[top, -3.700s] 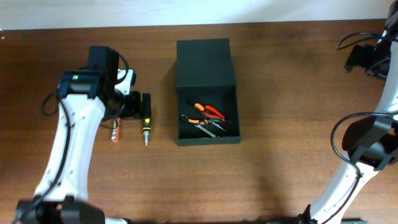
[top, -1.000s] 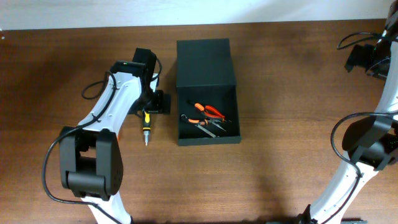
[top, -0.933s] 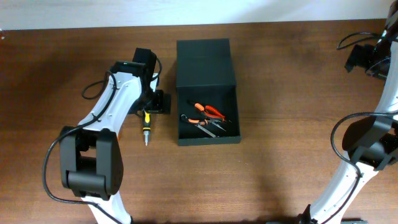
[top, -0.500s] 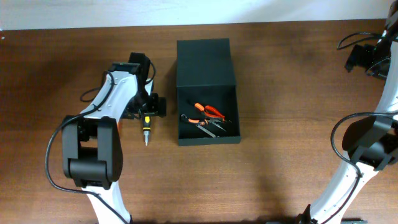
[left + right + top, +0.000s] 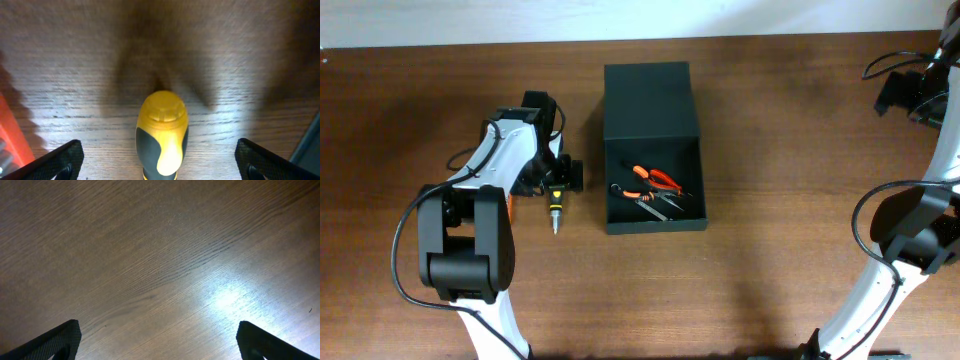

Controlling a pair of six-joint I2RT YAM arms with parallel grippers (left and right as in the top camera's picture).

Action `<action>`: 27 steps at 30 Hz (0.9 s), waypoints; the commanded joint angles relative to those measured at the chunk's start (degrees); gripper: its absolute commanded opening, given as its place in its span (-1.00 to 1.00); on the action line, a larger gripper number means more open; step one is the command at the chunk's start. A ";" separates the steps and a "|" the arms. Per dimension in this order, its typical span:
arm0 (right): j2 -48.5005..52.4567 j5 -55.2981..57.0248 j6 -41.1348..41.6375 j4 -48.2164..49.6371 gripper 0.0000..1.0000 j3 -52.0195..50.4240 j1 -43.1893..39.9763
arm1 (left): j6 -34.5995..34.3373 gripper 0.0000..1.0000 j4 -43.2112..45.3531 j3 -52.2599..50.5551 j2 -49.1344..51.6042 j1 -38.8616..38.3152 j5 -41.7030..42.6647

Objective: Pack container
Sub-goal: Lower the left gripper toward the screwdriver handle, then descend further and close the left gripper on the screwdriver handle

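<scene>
The container is a dark box in the middle of the table, its flap lid folded open toward the far side. Orange-handled pliers and small metal tools lie inside. A yellow-and-black screwdriver lies on the table left of the box, tip toward the near edge. My left gripper hovers over its handle end. In the left wrist view the handle sits between the wide-open fingers, untouched. My right gripper is at the far right, open and empty over bare wood.
An orange-tinted small tool lies just left of the screwdriver, partly under my left arm; its edge shows in the left wrist view. Cables hang around both arms. The table's far edge meets a white wall.
My left gripper has moved down, and a little right and toward the near side, over the screwdriver handle. The right arm has not moved.
</scene>
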 commanded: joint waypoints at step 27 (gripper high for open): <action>-1.40 0.92 -0.33 0.02 0.98 -0.20 -0.39 | 0.76 0.98 3.13 -3.41 0.76 0.20 0.66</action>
